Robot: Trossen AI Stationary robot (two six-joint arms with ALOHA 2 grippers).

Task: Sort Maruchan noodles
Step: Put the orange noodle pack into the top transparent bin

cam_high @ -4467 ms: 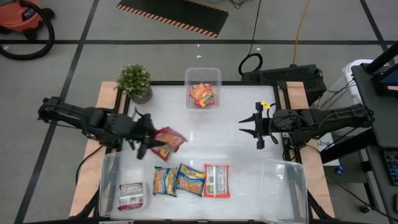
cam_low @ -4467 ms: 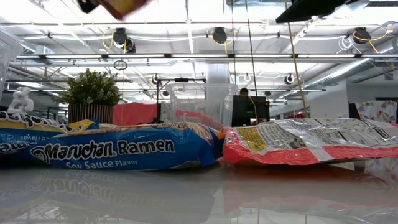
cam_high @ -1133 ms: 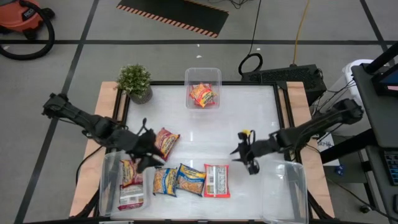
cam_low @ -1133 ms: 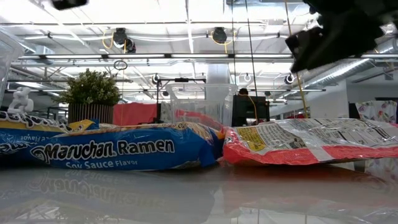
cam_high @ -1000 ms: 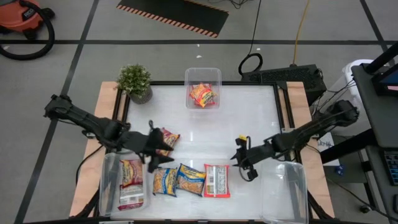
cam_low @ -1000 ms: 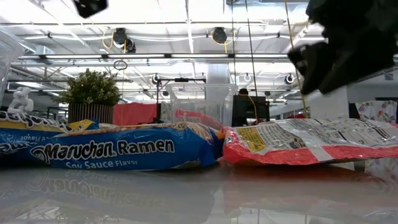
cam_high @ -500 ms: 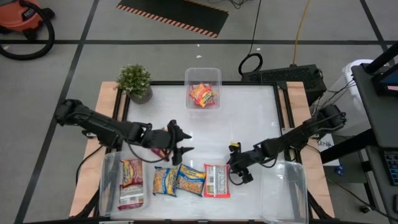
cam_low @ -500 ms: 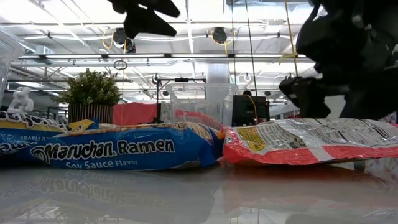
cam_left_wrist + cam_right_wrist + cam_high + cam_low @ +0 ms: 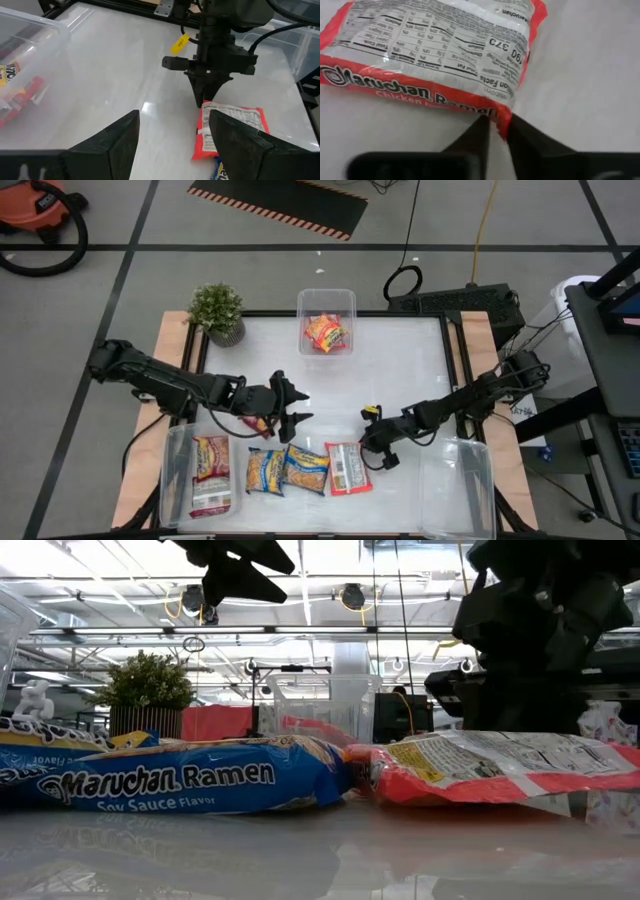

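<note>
Maruchan packets lie flat along the near side of the table: two yellow-blue ones (image 9: 288, 469) and a red-and-white one (image 9: 348, 468), label side up. My right gripper (image 9: 372, 452) is down at that red packet's right end, closing on it. My left gripper (image 9: 292, 402) hangs open high above the table's middle, holding nothing; a red-orange packet (image 9: 258, 423) shows partly under its arm. Two packets (image 9: 210, 478) lie in the near-left bin, and at least two in the far bin. My right gripper (image 9: 499, 125) has the red packet's crimped edge at a corner (image 9: 501, 116) between its two fingers, only at their free ends. The fingers (image 9: 205, 99) point steeply down, coming from the table's right. The packet lies flat on the table.
A clear bin (image 9: 198, 480) stands at the near left, another (image 9: 458, 485) at the near right, a third (image 9: 326, 302) at the far edge. A potted plant (image 9: 217, 310) stands at the far-left corner. The table's middle (image 9: 380, 370) is bare white surface.
My left gripper has travelled from beside the near-left bin toward the table's right, having let go of a packet it held, and is still high. My right gripper has moved down and toward the table's left onto the red packet's right end. The red packet has shifted and turned slightly on the table.
</note>
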